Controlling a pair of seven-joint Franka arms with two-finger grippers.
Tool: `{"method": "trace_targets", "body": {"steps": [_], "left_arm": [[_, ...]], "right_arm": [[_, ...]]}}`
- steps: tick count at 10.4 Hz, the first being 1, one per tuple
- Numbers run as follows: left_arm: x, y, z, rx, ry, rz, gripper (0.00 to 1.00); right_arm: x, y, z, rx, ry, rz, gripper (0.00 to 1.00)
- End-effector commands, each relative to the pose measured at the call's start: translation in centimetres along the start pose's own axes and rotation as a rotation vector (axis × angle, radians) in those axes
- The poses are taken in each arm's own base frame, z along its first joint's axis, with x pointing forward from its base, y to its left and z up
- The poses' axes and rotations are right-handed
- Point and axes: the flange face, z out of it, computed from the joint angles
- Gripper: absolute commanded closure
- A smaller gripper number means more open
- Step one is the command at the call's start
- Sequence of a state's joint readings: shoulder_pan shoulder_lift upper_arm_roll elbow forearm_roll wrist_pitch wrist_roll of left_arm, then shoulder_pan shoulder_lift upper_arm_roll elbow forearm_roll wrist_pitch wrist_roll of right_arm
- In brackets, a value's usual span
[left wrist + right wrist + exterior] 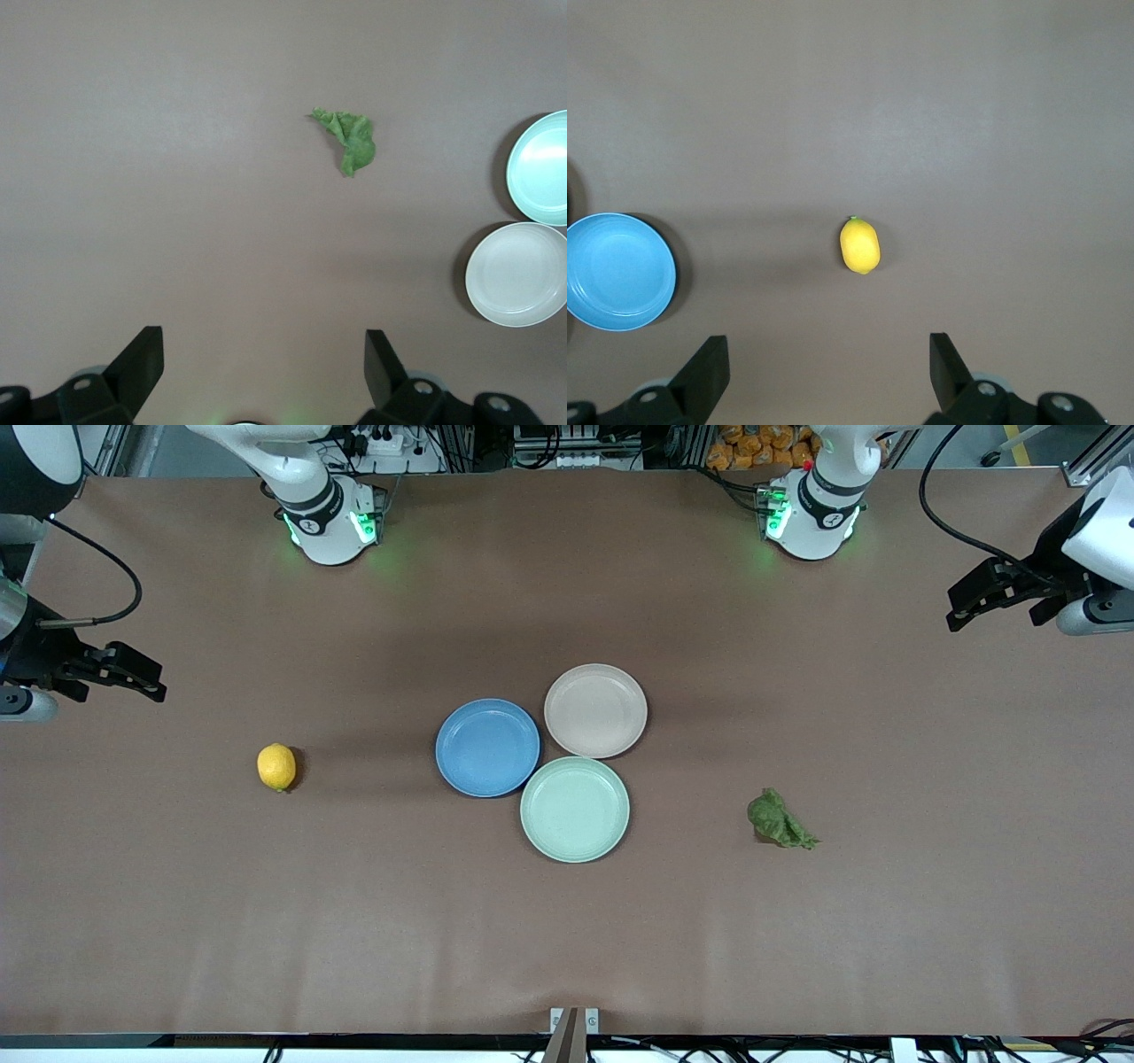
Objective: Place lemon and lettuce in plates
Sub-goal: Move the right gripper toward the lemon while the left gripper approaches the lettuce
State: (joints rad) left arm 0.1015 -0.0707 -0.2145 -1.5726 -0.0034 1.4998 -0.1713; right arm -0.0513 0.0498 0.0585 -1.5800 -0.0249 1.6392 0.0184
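Both grippers parked high and wide, holding nothing: left gripper [257, 372] over bare table at its own arm's end, fingers spread apart; right gripper [824, 372] over bare table at the other end, fingers likewise apart. Both waiting.

Brown table [567, 939] first, then three plates clustered mid-table, rims touching or nearly so: blue plate [487, 747] toward the right arm's end, beige plate [595, 710] farthest from the front camera, mint plate [575, 809] nearest to it. All three bare. Next down in size, one lettuce [779, 820], well apart from the plates toward the left arm's end. Smallest, one lemon [276, 766], well apart toward the right arm's end, lying on its side.

Likely trouble: dropping lettuce into the mint plate, since that one lies closest to it. Also a rounded lemon rolling away under an off-centre pinch, or out of a shallow plate if released from height. Thin, crumpled lettuce easy to miss with too shallow a descent. Crowded plates easy to nudge.

Count: two grippers, three plates, one lettuce, one lemon.
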Motion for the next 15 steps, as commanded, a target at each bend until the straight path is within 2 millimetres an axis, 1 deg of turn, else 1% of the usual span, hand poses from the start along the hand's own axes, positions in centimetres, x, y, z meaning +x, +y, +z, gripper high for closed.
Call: {"method": "trace_targets", "body": {"steps": [1, 2, 3, 6, 7, 8, 9, 10, 11, 12, 13, 14, 15], "left_arm": [[0.0, 0.0, -0.5, 0.016, -0.001, 0.029, 0.00], [0.1, 0.2, -0.4, 0.016, -0.001, 0.031, 0.00], [0.5, 0.1, 0.1, 0.012, -0.012, 0.022, 0.00], [1.0, -0.1, 0.8, 0.008, -0.025, 0.029, 0.00], [1.1, 0.3, 1.5, 0.004, -0.038, 0.032, 0.00], [1.9, 0.2, 2.6, 0.003, -0.053, 0.033, 0.00], [2.1, 0.5, 3.3, 0.002, -0.056, 0.037, 0.00], [2.5, 0.7, 5.1, 0.002, -0.058, 0.039, 0.00], [2.8, 1.4, 7.4, 0.000, -0.051, 0.047, 0.00], [3.2, 1.7, 10.1, -0.003, -0.035, 0.043, 0.00], [3.7, 2.0, 13.5, -0.009, -0.012, 0.044, 0.00], [4.4, 2.2, 16.5, -0.018, -0.001, 0.043, 0.00], [5.6, 2.5, 19.3, -0.029, -0.008, 0.039, 0.00]], "right_arm": [[-0.4, 0.2, -0.2, 0.000, 0.003, -0.003, 0.00], [-0.4, 0.3, -0.2, 0.000, 0.003, -0.002, 0.00], [-0.4, 0.2, -0.2, 0.000, 0.003, -0.003, 0.00], [-0.4, 0.3, 0.0, 0.000, -0.005, -0.002, 0.00], [-0.4, 0.4, 0.2, 0.000, -0.011, -0.002, 0.00], [0.0, 1.0, 0.9, 0.000, -0.019, 0.008, 0.00], [0.0, 2.0, 2.1, 0.001, -0.036, 0.020, 0.00], [0.1, 3.8, 4.5, 0.003, -0.043, 0.046, 0.00], [0.0, 4.0, 6.5, 0.004, -0.049, 0.047, 0.00], [0.4, 4.3, 8.7, 0.006, -0.072, 0.052, 0.00], [1.0, 4.4, 10.7, 0.009, -0.098, 0.053, 0.00], [1.6, 4.3, 12.6, 0.011, -0.116, 0.058, 0.00], [2.0, 4.3, 14.9, 0.015, -0.156, 0.057, 0.00]]}}
